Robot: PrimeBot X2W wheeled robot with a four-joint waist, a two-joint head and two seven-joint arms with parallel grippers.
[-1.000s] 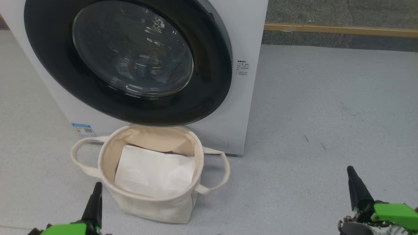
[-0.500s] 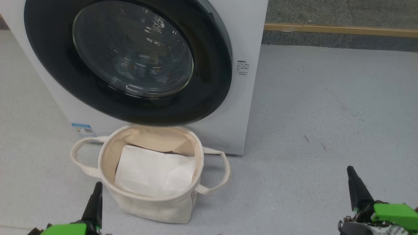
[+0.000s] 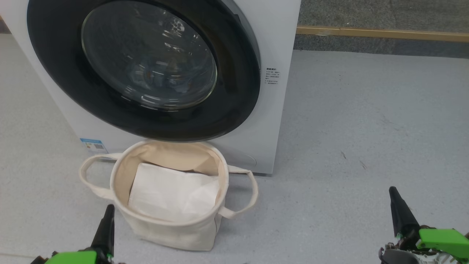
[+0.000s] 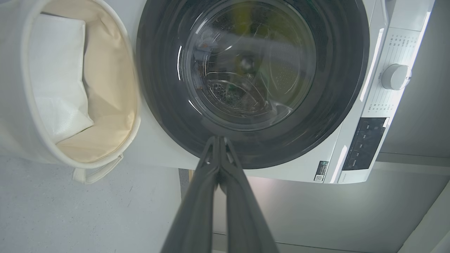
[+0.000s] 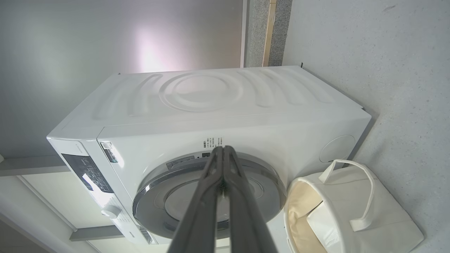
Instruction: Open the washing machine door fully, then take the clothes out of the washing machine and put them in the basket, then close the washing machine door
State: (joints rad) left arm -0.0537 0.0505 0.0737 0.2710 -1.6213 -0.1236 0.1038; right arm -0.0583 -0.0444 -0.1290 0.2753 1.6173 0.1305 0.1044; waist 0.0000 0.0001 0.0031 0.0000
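My left gripper (image 3: pixel 109 212) and right gripper (image 3: pixel 394 193) are pressed together, empty. The washing machine door (image 3: pixel 146 69) is closed: opening comes first, so I must hook its rim.

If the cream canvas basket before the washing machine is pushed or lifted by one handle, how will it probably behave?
The basket looks like soft canvas, so its wall would probably give under a push. Holding a folded white sheet, it seems light and may slide. Lifted by one loop handle, it would likely tilt.
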